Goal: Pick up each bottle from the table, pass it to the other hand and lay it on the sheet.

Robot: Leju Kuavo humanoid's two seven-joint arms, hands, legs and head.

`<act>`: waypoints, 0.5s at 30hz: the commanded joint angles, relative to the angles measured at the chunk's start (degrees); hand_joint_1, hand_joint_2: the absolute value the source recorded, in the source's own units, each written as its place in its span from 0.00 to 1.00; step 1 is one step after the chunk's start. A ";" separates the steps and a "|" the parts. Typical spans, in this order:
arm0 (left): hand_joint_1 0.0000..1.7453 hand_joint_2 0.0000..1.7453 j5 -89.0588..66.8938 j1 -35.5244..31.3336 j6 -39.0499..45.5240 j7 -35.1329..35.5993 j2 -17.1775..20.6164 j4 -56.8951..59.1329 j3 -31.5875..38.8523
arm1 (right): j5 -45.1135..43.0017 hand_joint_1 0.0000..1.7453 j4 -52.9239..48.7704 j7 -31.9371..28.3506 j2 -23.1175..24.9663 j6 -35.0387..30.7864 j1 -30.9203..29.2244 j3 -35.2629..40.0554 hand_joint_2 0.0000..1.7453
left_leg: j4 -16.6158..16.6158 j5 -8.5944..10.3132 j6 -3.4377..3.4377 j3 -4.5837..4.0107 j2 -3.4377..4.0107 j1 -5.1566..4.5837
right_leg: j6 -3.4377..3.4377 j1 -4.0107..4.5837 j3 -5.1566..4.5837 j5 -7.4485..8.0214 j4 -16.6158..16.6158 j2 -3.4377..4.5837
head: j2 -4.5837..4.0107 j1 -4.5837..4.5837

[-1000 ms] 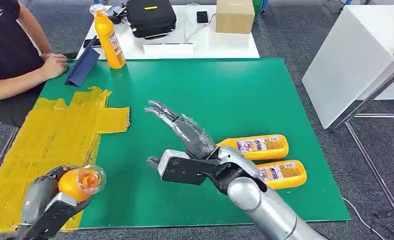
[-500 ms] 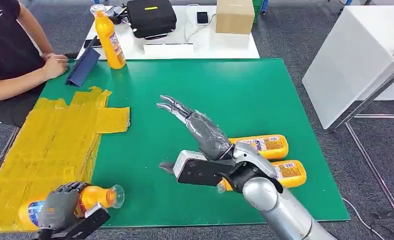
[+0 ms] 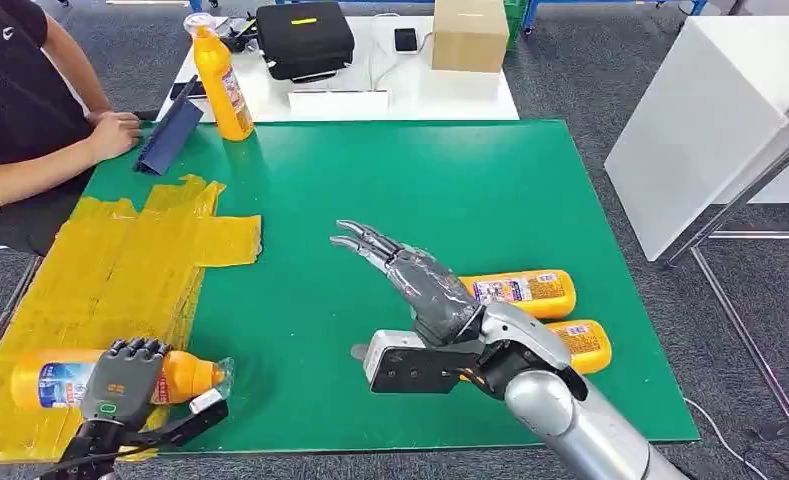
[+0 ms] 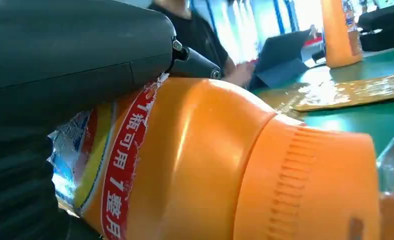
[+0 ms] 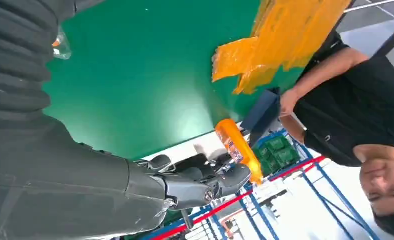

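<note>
- An orange bottle [image 3: 120,377] is laid on its side on the near end of the yellow sheet [image 3: 120,270], its cap pointing off the sheet's edge over the green mat [image 3: 450,190]
- The bottle is covered across its middle by the left hand [image 3: 120,375], whose fingers [image 3: 130,350] are curled over the body; in the left wrist view the bottle [image 4: 209,165] is seen pressed under the hand's grey cover
- Two more orange bottles [image 3: 520,291] [image 3: 580,343] are laid side by side on the mat, well apart from the sheet, partly hidden behind the right arm
- The right hand [image 3: 415,275] is held above the mat between the sheet and these two bottles, fingers [image 3: 365,240] straight, slightly apart, nothing in them
- A fourth bottle [image 3: 220,85] is stood upright at the far corner of the mat, beyond the sheet, beside a dark blue folder [image 3: 168,135]
- A person's hand [image 3: 115,130] is rested by the folder
</note>
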 commanded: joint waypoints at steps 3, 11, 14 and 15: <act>1.00 1.00 -0.23 -2.16 -4.36 1.41 2.98 9.58 -3.56 | 1.04 0.00 -1.99 -0.31 -5.65 -0.64 2.23 0.13 1.00 | -0.07 0.04 0.00 0.16 -0.02 -0.05 | -0.02 -0.05 0.15 0.00 -0.04 -0.02 | 0.00 0.02; 0.00 0.00 4.21 0.45 -12.48 0.71 5.14 7.83 -5.72 | 2.15 0.00 -5.79 -1.95 -10.26 -1.35 7.10 -5.89 1.00 | -0.10 -0.02 -0.03 0.36 0.10 -0.09 | -0.03 -0.09 0.53 0.03 -0.05 0.14 | 0.00 0.00; 0.00 0.00 5.47 0.64 -13.18 0.71 5.80 7.36 -6.62 | 2.86 0.00 -6.47 -2.87 -11.48 -0.80 9.43 -8.93 1.00 | -0.06 -0.09 -0.05 0.73 0.07 -0.12 | -0.02 -0.05 1.25 -0.01 -0.04 0.12 | 0.00 -0.02; 0.00 0.00 5.51 0.71 -13.09 0.75 5.89 7.02 -6.76 | 2.95 0.00 -6.69 -2.95 -11.87 -0.83 10.13 -9.79 1.00 | -0.06 -0.11 -0.08 0.77 0.04 -0.15 | 0.00 -0.07 1.22 -0.01 -0.01 0.09 | 0.00 -0.04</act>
